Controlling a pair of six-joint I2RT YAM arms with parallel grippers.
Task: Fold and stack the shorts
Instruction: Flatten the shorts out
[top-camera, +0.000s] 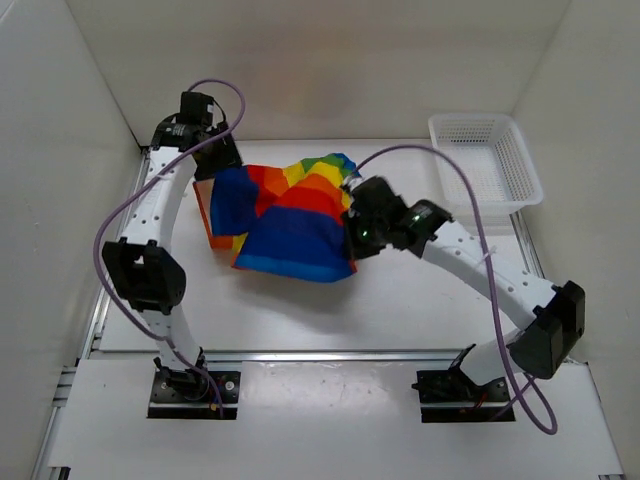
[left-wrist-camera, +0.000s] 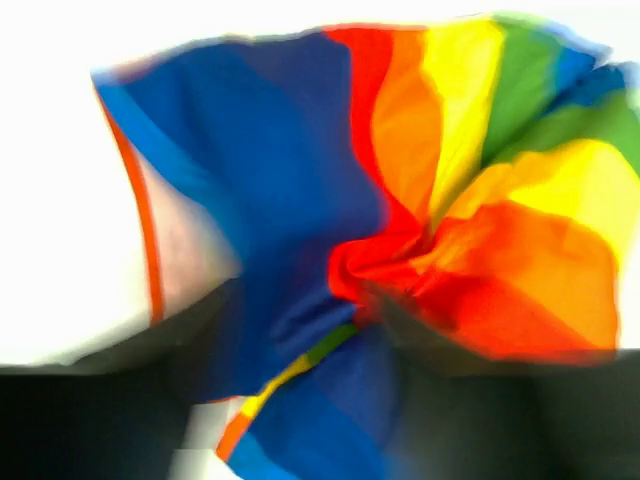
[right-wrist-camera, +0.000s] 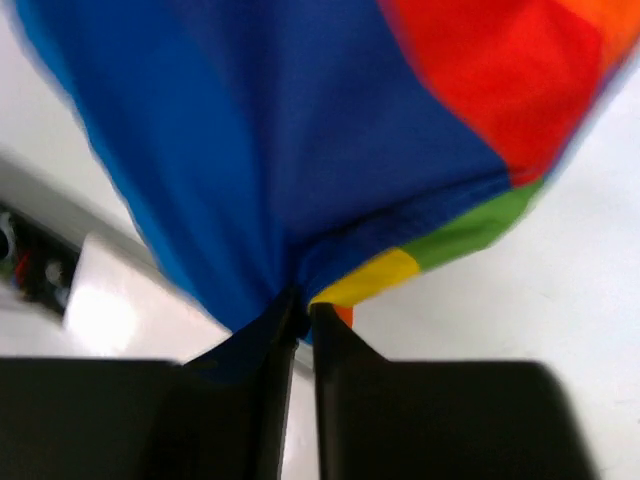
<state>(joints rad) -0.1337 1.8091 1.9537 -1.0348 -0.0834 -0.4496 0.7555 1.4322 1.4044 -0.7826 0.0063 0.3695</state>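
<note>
The rainbow-striped shorts (top-camera: 290, 215) lie bunched in the middle of the table, dark blue panels in front and red, orange, yellow and green behind. My right gripper (top-camera: 351, 224) is at their right edge. In the right wrist view its jaws (right-wrist-camera: 300, 305) are pressed together on a blue fold of the shorts (right-wrist-camera: 300, 150), which rises off the table. My left gripper (top-camera: 222, 165) is at the shorts' far left corner. In the blurred left wrist view the left gripper (left-wrist-camera: 310, 300) has its fingers apart with blue and red cloth (left-wrist-camera: 290, 200) bunched across the gap; a pinch cannot be made out.
A white mesh basket (top-camera: 528, 165) stands at the back right, close to the right wall. White walls close the table in on the left, back and right. The arms' bases are bolted along the near edge.
</note>
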